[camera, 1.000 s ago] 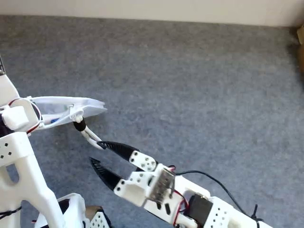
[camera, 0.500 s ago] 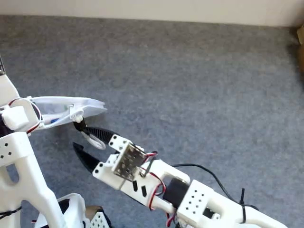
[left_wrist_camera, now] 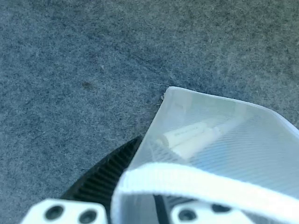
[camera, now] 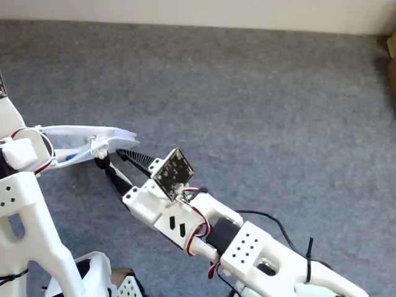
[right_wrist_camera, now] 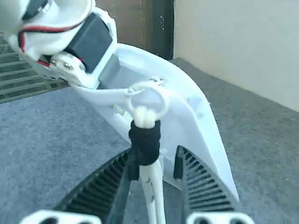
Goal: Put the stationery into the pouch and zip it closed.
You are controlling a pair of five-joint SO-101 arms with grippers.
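Note:
The white mesh pouch (camera: 83, 138) hangs off the grey carpet at the left, with my left gripper (left_wrist_camera: 140, 186) shut on its edge. One black ribbed finger (left_wrist_camera: 105, 173) shows under the mesh. White pen-like stationery (left_wrist_camera: 191, 136) lies inside the pouch (left_wrist_camera: 224, 144). The zip pull (right_wrist_camera: 145, 135), a white cord with a black bead on a ring, dangles from the pouch's (right_wrist_camera: 191, 107) end. My right gripper (right_wrist_camera: 154, 156) is open with the cord between its fingers, one finger touching it. From above, the right gripper (camera: 120, 168) sits just under the zip pull (camera: 102, 162).
Grey carpet (camera: 260, 93) covers the floor, with wide free room to the right and back. A pale wall runs along the far edge. The left arm's white body (camera: 25, 198) fills the near left corner. A brown object (camera: 391, 55) shows at the right edge.
My right arm has moved left and up to the pouch, its wrist has rolled, and its jaws have narrowed around the zip pull cord. The left arm and pouch have stayed still.

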